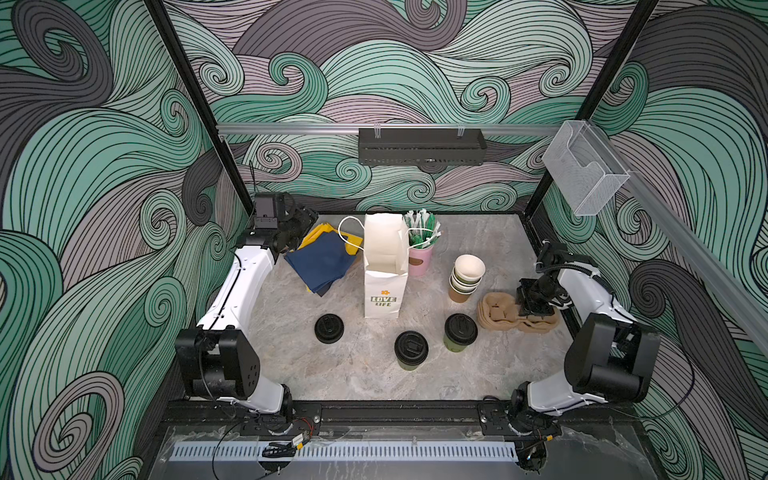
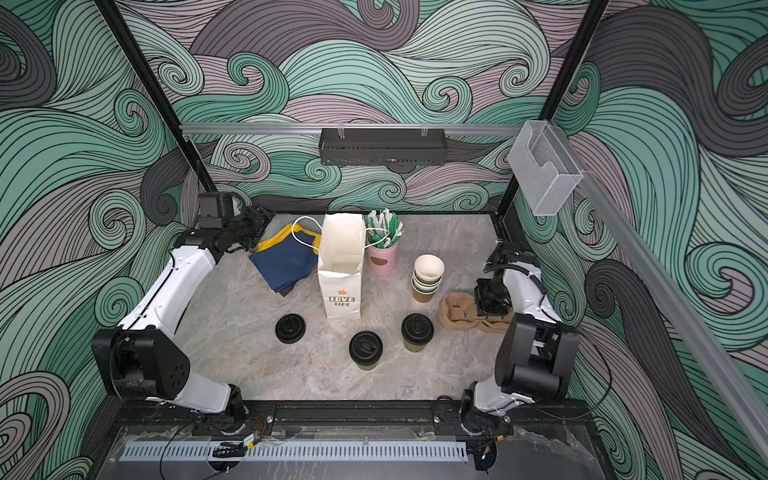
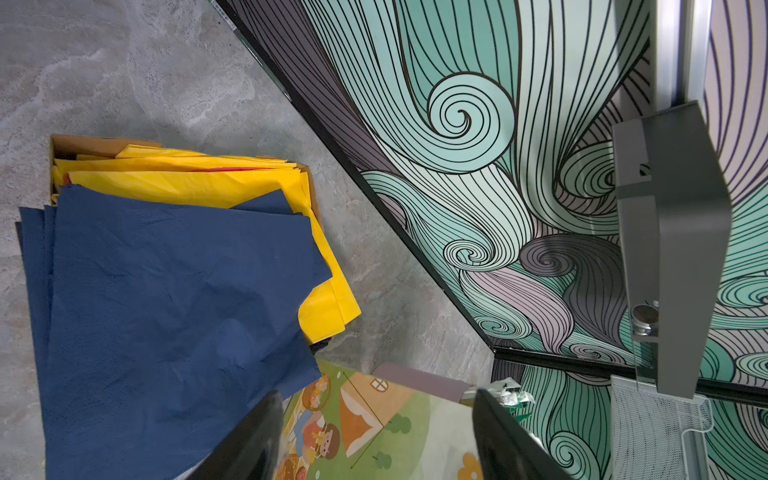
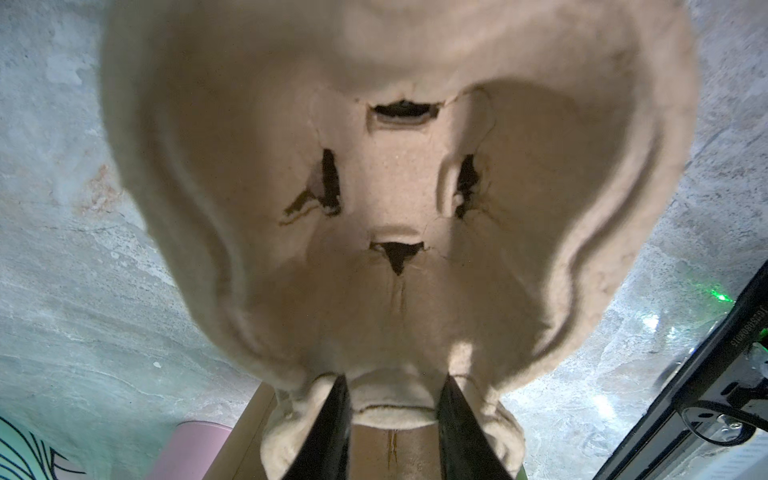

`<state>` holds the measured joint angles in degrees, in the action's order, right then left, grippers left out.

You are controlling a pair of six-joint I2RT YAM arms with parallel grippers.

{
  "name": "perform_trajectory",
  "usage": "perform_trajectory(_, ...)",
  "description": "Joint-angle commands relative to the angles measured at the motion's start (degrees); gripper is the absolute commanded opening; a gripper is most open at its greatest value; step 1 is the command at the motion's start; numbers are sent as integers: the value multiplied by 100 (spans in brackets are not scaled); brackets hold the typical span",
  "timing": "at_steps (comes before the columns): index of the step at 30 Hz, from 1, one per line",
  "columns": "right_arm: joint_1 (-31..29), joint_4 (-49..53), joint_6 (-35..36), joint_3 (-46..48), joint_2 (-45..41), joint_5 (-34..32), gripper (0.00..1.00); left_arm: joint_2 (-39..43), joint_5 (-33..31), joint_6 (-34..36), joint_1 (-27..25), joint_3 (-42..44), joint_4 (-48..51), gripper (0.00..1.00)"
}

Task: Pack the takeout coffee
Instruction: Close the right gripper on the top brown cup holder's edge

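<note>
Two takeout coffee cups, olive-green with black lids, stand near the front in both top views: one point(image 1: 410, 351) point(image 2: 365, 349) and one point(image 1: 460, 332) point(image 2: 417, 330). Behind them stands an open white paper bag point(image 1: 384, 286) point(image 2: 340, 291). At the right lies a tan pulp cup carrier point(image 1: 496, 318) point(image 4: 390, 187). My right gripper point(image 1: 535, 311) point(image 4: 392, 380) points down onto it, its jaws shut on a ridge in the carrier's middle. My left gripper point(image 1: 305, 220) point(image 3: 376, 399) hovers open and empty at the back left, near the napkins.
A loose black lid point(image 1: 328, 328) lies left of the bag. Blue and yellow napkins point(image 1: 322, 262) point(image 3: 166, 311) lie at the back left. A pink holder of wrapped sticks point(image 1: 420, 259) and a stack of lidless cups point(image 1: 466, 276) stand right of the bag.
</note>
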<state>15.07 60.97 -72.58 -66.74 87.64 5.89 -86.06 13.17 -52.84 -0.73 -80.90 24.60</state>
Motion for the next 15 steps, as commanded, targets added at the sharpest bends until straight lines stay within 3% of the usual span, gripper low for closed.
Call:
perform_trajectory(1, 24, 277, 173, -229, -150, -220, 16, 160, 143, 247, -45, -249, 195, 74)
perform_trajectory(15, 22, 887, 1085, -688, -392, -313, 11, -244, 1038, 1221, -521, -913, 542, 74)
